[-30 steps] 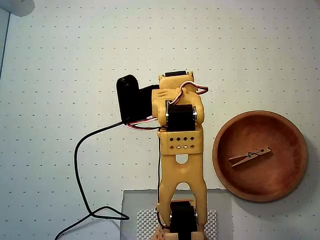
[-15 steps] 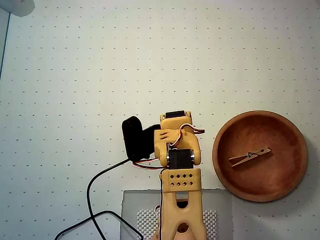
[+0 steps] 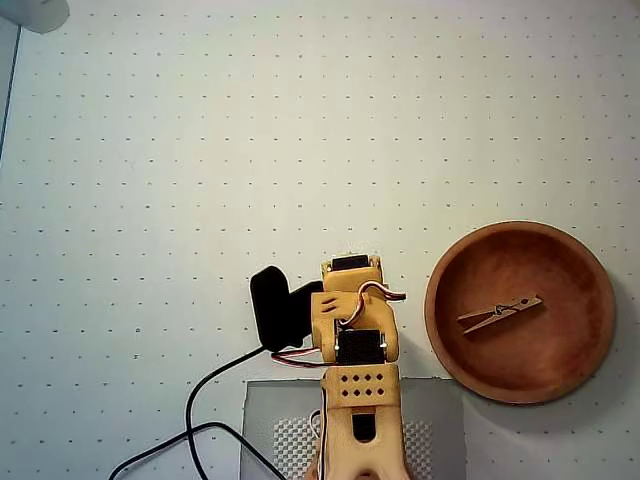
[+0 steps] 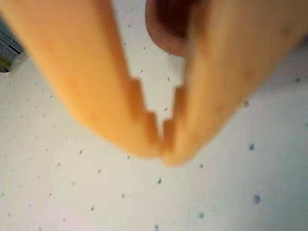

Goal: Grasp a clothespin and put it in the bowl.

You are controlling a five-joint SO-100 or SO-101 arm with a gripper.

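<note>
1. Clothespin is lying inside the bowl, near the counter's right edge.
2. Pincer is hanging empty, tips touching, above bare counter.
3. No legible writing is showing.

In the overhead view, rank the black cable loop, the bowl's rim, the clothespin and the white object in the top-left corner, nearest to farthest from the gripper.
The gripper sits under the arm's upper end in the overhead view.
1. Bowl rim, just right.
2. Black cable loop, lower left; close to the rim's distance.
3. Clothespin, inside the bowl, farther right.
4. White object, top-left corner.
</note>
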